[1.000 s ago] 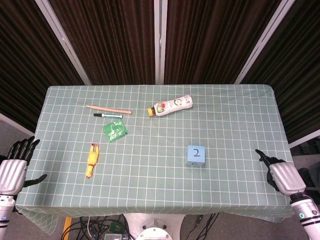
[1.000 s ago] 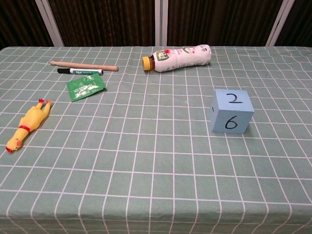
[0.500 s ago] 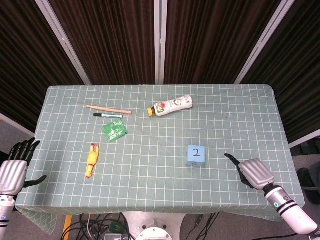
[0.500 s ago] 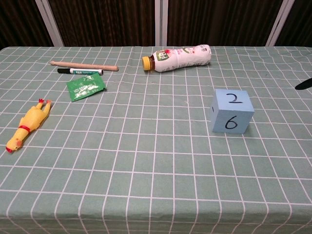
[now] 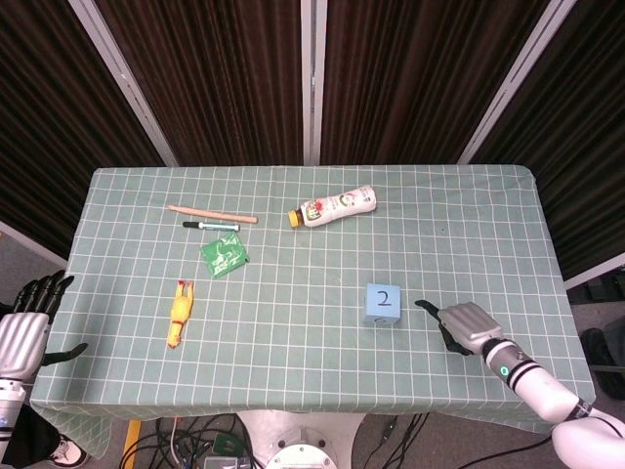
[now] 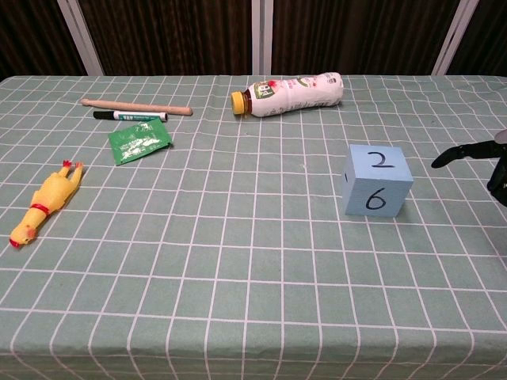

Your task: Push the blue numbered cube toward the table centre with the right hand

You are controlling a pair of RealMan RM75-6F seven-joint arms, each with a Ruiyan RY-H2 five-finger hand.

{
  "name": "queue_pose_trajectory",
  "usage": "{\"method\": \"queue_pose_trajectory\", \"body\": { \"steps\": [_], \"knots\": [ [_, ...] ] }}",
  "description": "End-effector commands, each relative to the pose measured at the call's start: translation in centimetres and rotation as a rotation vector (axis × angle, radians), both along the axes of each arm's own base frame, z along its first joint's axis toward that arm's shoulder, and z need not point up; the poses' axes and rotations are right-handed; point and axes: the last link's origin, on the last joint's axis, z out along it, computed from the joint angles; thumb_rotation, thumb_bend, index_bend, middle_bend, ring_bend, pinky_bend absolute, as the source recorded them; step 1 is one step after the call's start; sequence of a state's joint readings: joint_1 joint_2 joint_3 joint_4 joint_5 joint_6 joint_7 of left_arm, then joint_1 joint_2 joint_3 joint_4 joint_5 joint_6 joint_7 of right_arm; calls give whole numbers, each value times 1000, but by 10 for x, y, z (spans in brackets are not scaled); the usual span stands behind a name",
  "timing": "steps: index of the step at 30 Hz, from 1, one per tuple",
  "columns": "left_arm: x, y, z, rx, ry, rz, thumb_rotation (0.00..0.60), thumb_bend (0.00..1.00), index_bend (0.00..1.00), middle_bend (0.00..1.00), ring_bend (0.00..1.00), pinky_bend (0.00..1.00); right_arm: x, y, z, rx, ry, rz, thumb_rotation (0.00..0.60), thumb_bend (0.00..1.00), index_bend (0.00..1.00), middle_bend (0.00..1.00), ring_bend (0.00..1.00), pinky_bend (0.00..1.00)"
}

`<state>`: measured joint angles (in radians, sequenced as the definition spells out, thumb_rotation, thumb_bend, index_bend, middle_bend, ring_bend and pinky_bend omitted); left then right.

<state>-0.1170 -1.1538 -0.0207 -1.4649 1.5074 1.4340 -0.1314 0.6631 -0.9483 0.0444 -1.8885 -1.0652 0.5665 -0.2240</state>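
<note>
The blue cube [image 5: 383, 304] stands on the table right of centre, a 2 on its top face; the chest view shows the cube [image 6: 376, 180] with a 6 on its front. My right hand [image 5: 459, 325] hovers just right of it, a small gap between them, fingers apart and holding nothing. In the chest view only the right hand's dark fingertips [image 6: 475, 154] show at the right edge. My left hand [image 5: 27, 327] hangs off the table's left edge, fingers spread, empty.
On the green checked tablecloth [image 5: 312, 352] lie a white bottle [image 5: 332, 206], a wooden stick [image 5: 211, 213], a marker [image 5: 210, 226], a green packet [image 5: 224, 254] and a yellow rubber chicken [image 5: 180, 314], all left of or behind the cube.
My right hand has moved left over the table from its right edge to just beside the cube. The cube has not moved. The left hand has dropped slightly.
</note>
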Motion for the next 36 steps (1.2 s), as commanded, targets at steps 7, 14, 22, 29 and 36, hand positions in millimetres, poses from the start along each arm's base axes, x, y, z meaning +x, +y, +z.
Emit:
{"method": "queue_pose_trajectory", "body": {
  "steps": [7, 14, 22, 29, 36],
  "knots": [
    [-5, -1, 1, 0, -2, 12, 600, 11, 37, 0, 0, 0, 28, -23, -14, 78, 17, 0, 600, 1000, 0, 938, 854, 791],
    [-7, 0, 2, 2, -3, 16, 600, 11, 37, 0, 0, 0, 42, -38, -16, 103, 25, -37, 600, 1000, 0, 939, 855, 791],
    [-9, 0, 3, 2, -1, 25, 600, 10, 37, 0, 0, 0, 60, -58, -20, 121, 38, -56, 600, 1000, 0, 939, 855, 791],
    [-11, 0, 4, 2, -5, 35, 600, 11, 37, 0, 0, 0, 81, -71, -23, 151, 34, -74, 600, 1000, 0, 942, 862, 791],
    [-14, -1, 6, 5, -6, 44, 600, 11, 37, 0, 0, 0, 99, -84, -28, 179, 50, -83, 600, 1000, 0, 941, 862, 791]
  ]
}}
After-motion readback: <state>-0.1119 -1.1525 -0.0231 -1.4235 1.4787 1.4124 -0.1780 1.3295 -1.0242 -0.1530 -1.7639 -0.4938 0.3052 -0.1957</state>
